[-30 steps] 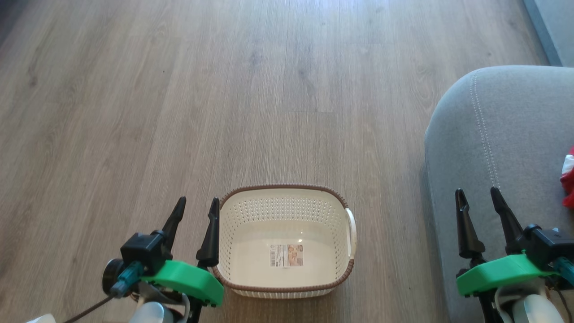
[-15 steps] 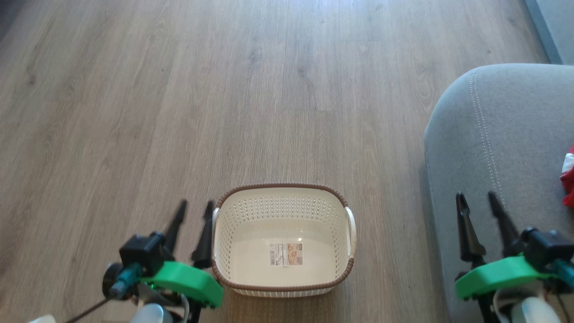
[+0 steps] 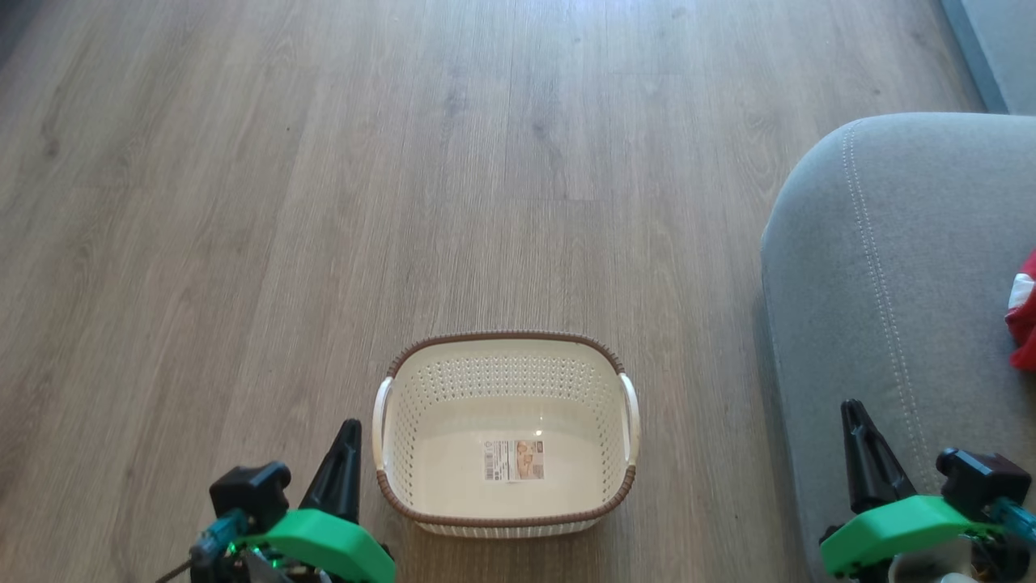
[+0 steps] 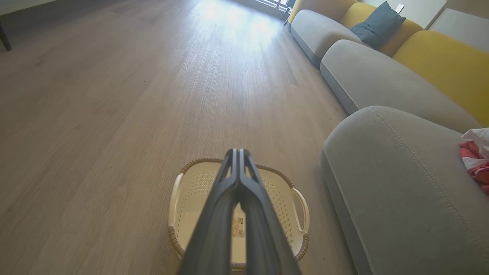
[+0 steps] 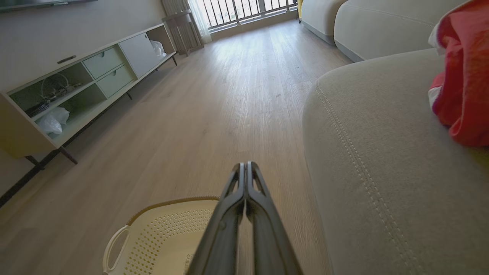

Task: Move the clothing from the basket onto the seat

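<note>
Left pincer, right pincer closed tight, empty; label on basket base, print illegible.

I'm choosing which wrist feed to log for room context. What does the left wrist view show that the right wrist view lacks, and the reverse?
Left wrist view adds: yellow backrests and a dark cushion on the far sofa. Right wrist view adds: a low cabinet with drawers and open shelves, and a window railing. Both share: the basket, the grey seat with the red clothing on it, and the wood floor.
</note>
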{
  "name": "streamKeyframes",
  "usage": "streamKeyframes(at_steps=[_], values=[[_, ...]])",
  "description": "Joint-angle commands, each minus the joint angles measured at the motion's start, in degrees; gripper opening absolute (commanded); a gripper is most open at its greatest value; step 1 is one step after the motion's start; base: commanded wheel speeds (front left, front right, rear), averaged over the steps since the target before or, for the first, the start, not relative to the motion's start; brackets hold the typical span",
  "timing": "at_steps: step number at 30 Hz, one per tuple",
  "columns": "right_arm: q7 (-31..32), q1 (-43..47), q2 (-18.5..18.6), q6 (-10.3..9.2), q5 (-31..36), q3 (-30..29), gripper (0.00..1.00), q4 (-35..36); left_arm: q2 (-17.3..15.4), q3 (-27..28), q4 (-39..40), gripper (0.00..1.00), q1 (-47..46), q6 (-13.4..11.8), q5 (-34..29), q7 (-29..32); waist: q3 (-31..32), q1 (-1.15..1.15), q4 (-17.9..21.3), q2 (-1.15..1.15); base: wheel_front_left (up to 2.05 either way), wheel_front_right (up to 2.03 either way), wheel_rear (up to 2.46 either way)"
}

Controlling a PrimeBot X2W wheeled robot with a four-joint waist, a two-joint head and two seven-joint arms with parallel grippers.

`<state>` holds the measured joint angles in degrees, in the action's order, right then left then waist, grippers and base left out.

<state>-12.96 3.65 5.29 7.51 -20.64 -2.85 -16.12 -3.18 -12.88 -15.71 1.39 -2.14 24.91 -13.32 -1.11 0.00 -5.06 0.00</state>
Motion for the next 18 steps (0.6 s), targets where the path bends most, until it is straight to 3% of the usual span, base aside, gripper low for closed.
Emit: streamKeyframes(at_steps=[1,18], values=[[0.56,-2.23,-0.07,0.0,-1.73,-0.34,0.0,1.91,-0.16,0.99,1.84,0.0,-2.32,0.41,1.62,0.28,0.01,0.0,0.07,0.0,0.0,0.0,0.0],[3.22,-3.29,-0.4,0.0,-11.65,-0.79,0.0,1.95,-0.57,2.95,1.66,0.0,-3.12,1.75,11.49,2.54,0.15,0.0,0.77,0.0,0.0,0.0,0.0]])
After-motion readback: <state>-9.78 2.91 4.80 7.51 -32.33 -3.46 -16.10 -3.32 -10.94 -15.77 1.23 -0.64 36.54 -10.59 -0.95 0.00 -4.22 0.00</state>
